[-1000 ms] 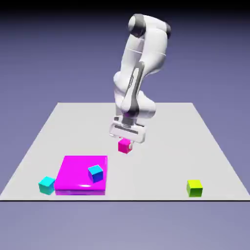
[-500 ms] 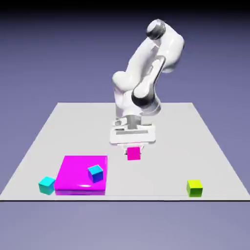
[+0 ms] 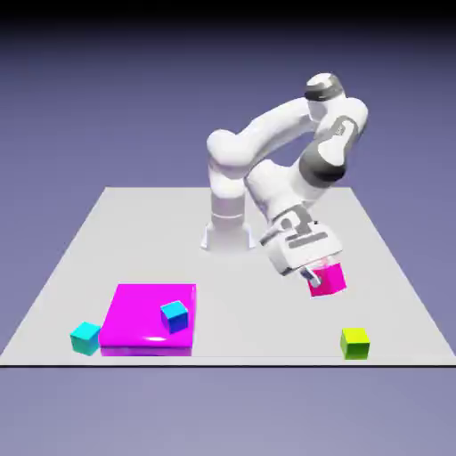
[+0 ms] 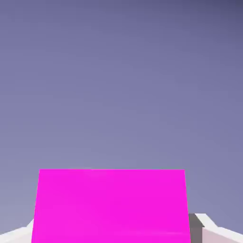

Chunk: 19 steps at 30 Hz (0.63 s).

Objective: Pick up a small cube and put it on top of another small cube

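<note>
Our hand (image 3: 319,275)'s gripping the pink cube (image 3: 328,280), so let's level it before lowering onto the yellow-green cube (image 3: 354,344).

The place was a simulated robotics scene, a rendered test space. A jointed white robot arm (image 3: 267,147) stood on a plain pale counter (image 3: 258,312), with simple, brightly colored blocks (image 3: 354,344) laid out on it. Around it was only a smooth blue-violet backdrop (image 3: 98,107), darkening to black at the top.

The magenta slab (image 3: 147,319) looks like glossy, smooth plastic; the tabletop (image 3: 276,329) looks matt.
</note>
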Motion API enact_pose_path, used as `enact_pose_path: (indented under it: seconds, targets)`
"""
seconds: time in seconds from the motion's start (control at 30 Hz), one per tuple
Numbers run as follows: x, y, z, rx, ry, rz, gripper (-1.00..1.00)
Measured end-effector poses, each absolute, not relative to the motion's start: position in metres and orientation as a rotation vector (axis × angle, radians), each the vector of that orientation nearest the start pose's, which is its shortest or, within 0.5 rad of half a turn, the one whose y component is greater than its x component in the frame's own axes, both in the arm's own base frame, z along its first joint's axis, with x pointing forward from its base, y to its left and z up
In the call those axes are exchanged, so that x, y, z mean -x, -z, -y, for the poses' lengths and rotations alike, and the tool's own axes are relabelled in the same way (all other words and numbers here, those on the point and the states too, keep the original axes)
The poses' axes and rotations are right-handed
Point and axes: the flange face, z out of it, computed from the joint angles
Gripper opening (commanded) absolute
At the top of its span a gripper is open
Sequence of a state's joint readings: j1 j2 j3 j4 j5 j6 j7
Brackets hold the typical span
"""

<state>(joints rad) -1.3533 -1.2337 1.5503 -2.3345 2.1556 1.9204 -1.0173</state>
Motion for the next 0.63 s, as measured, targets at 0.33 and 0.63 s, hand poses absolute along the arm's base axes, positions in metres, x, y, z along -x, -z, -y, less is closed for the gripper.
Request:
enact_pose_path:
  seconds: [0.33, 0.63]
  targets:
    - [-0.501, -0.251, -0.253, 2.687, 0.278, 0.817, -1.00]
    - [-0.503, -0.198, -0.269, 2.702, 0.229, 0.842, 1.00]
